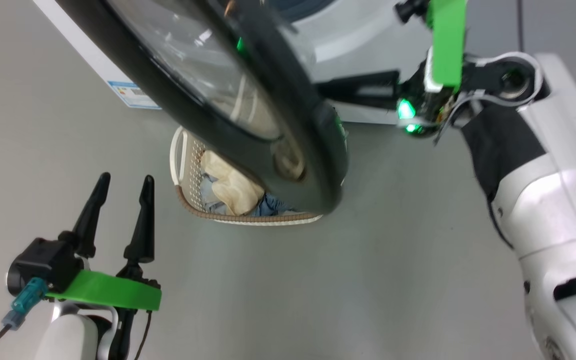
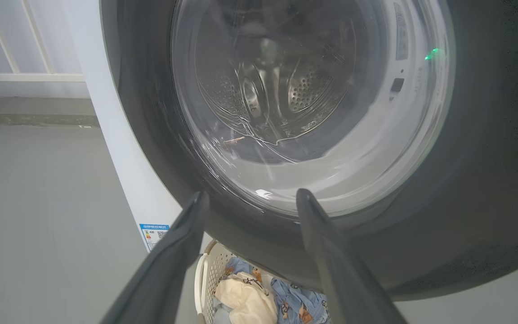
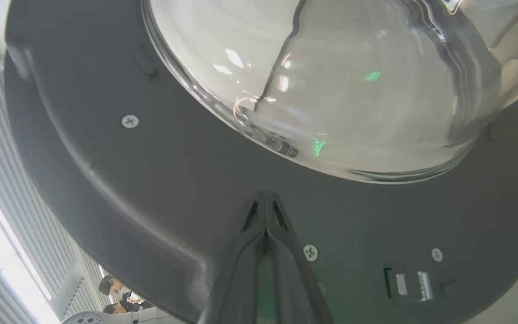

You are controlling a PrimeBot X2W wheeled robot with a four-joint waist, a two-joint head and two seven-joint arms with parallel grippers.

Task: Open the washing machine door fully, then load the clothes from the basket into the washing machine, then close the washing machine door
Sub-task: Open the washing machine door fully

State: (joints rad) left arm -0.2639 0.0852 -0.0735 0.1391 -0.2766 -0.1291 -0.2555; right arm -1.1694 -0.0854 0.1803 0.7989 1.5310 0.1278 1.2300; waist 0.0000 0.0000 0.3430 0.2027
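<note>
The washing machine door (image 1: 208,85) stands part-way open at twelve o'clock in the head view, its black rim hanging over the far side of the basket (image 1: 190,165) on the floor near the centre. It looks stiff, hinged and fairly heavy, with a glossy rim that would likely slip under a pinch, so a flat push suits it better. The right gripper (image 3: 265,200), reaching in from two o'clock, has its fingers pressed together and its tips against the door's grey inner face, just below the bulging glass. That face seems the safer place to bear on than the glass. The left gripper (image 1: 126,177) waits at eight o'clock with fingers wide apart, holding nothing. The basket holds the clothes (image 1: 228,185): a cream piece on top and blue bear-print pieces beneath and beside it. They look soft, light and floppy, and are best pinched by a raised fold. Seen through the glass in the left wrist view, the steel drum (image 2: 277,85) of the washing machine (image 1: 358,35) appears empty.
</note>
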